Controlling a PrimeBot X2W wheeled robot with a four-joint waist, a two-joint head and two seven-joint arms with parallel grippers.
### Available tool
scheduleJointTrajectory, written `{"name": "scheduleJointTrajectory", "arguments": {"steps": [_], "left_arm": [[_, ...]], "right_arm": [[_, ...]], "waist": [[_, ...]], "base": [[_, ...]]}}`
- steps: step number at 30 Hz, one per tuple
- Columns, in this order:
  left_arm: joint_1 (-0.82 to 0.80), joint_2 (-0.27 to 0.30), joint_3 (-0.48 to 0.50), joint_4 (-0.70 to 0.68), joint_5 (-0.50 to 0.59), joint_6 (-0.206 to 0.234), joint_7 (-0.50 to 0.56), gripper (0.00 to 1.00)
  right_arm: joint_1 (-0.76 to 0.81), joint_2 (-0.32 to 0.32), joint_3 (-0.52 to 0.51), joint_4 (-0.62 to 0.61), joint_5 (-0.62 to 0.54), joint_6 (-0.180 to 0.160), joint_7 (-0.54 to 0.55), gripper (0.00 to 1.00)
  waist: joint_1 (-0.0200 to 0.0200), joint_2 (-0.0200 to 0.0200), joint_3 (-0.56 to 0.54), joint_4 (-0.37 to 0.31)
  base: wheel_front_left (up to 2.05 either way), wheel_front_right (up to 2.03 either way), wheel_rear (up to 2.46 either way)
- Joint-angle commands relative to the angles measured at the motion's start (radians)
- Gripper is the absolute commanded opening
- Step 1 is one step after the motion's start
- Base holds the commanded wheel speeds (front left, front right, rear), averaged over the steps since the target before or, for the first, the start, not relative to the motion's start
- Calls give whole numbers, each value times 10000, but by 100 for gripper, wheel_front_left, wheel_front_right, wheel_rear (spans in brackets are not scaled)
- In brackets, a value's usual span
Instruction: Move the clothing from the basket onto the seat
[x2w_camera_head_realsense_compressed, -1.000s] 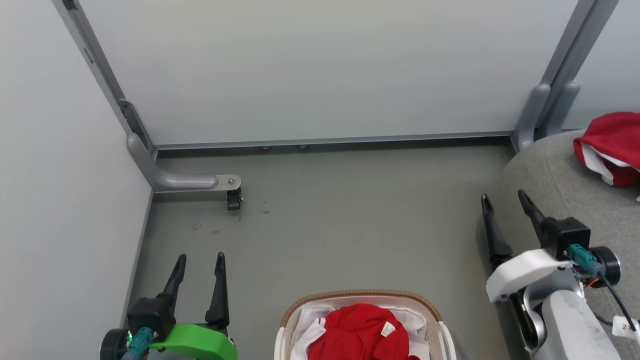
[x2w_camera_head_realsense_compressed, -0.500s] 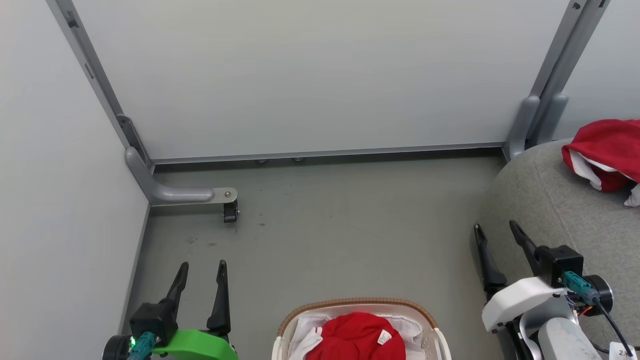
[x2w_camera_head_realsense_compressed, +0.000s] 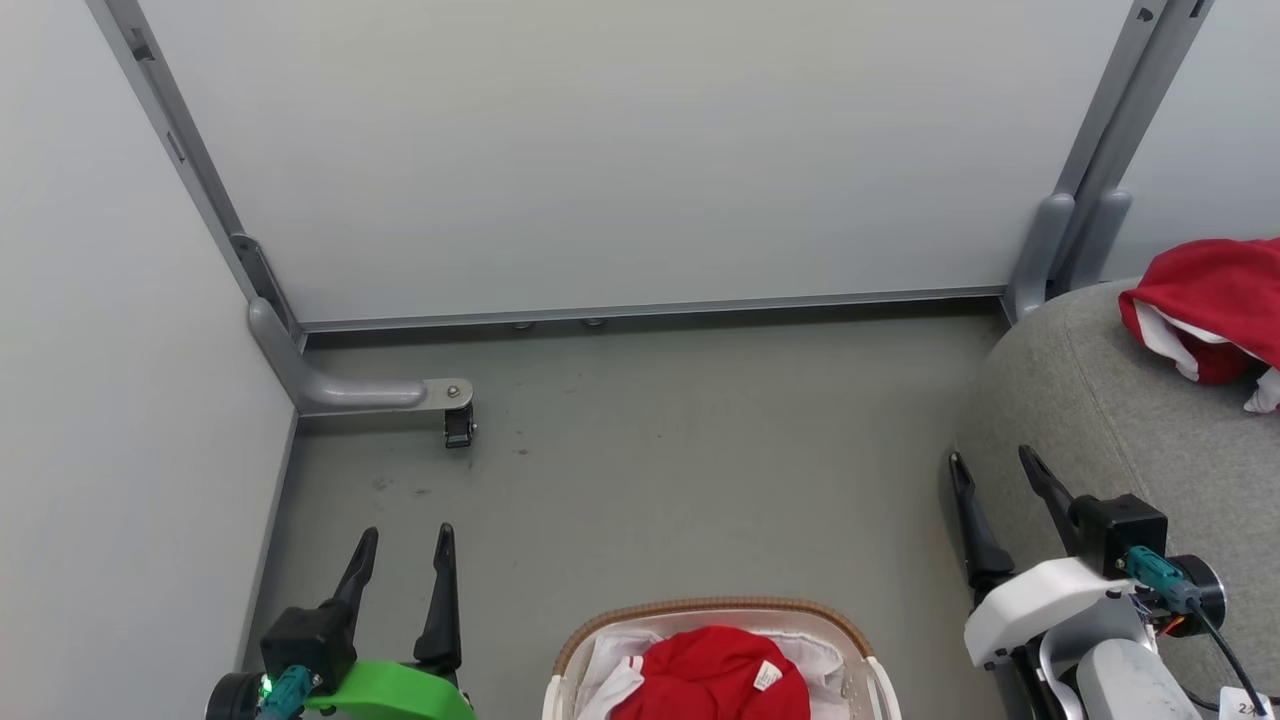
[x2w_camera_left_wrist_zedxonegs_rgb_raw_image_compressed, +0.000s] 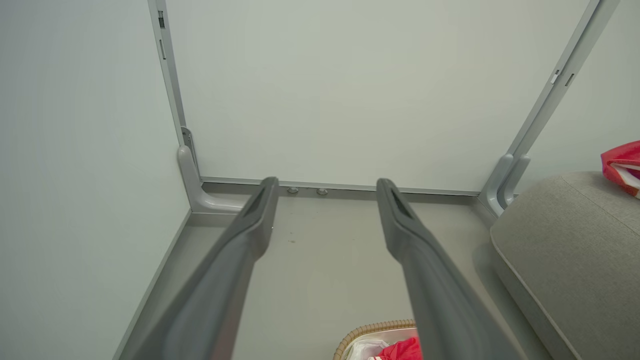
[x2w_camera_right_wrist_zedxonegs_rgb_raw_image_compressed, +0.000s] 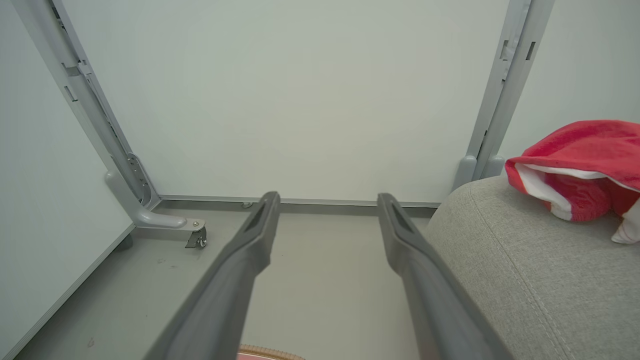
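A red garment (x2w_camera_head_realsense_compressed: 715, 678) with a small white label lies bunched in the white basket (x2w_camera_head_realsense_compressed: 700, 608) with a brown woven rim, at the bottom centre of the head view. Another red garment (x2w_camera_head_realsense_compressed: 1205, 300) with white trim rests on the grey seat (x2w_camera_head_realsense_compressed: 1120, 400) at the right, also seen as red clothing (x2w_camera_right_wrist_zedxonegs_rgb_raw_image_compressed: 575, 167) on the seat (x2w_camera_right_wrist_zedxonegs_rgb_raw_image_compressed: 525, 280). My left gripper (x2w_camera_head_realsense_compressed: 405, 540) hangs open over the floor, left of the basket. My right gripper (x2w_camera_head_realsense_compressed: 990, 462) is open beside the seat's rounded edge. Both hold nothing.
Pale partition walls close the space at the back and left. A grey partition foot with a small caster (x2w_camera_head_realsense_compressed: 458, 428) stands on the floor at the left. Another grey post foot (x2w_camera_head_realsense_compressed: 1045, 250) stands behind the seat. Grey floor (x2w_camera_head_realsense_compressed: 680, 450) spreads between basket and wall.
The head view has tilted, shifting the whole picture down slightly. My right gripper has shifted slightly beside the seat. Both grippers stay open and the garments lie unchanged.
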Motion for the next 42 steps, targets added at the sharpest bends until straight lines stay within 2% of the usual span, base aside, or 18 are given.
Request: {"name": "scheduleJointTrajectory", "arguments": {"steps": [1,16,21,26,30,36,42], "left_arm": [[65,3,22,-21,9,-23,-9,100],[98,3,23,-110,21,42,-8,100],[-90,3,-296,-6,103,-54,-8,100],[-413,4,-1078,219,99,-133,-8,100],[-1110,9,-2109,744,379,-230,-8,100],[-2663,16,-3518,1868,666,-328,-8,100],[-4013,22,-4526,3194,636,-330,-8,100]], "right_arm": [[145,-42,-31,18,21,-10,-20,100],[97,-42,-75,41,2,-10,-20,100],[21,-42,-174,-12,-66,-10,-20,100],[-138,-44,-367,-79,-219,-10,-20,100],[-473,-41,-574,-266,-398,-10,-20,100],[-1248,-41,-752,-581,-647,-10,-20,100],[-1987,-44,-705,-1034,-845,-10,-20,100]], "waist": [[1,0,5,4],[1,0,122,-70],[1,0,273,-161],[1,0,591,-295],[1,0,1299,-441],[1,0,2762,-948],[1,0,4411,-1565]], "base": [[0,0,0],[0,0,0],[0,0,0],[0,0,0],[0,0,0],[0,0,0],[0,0,0]]}}
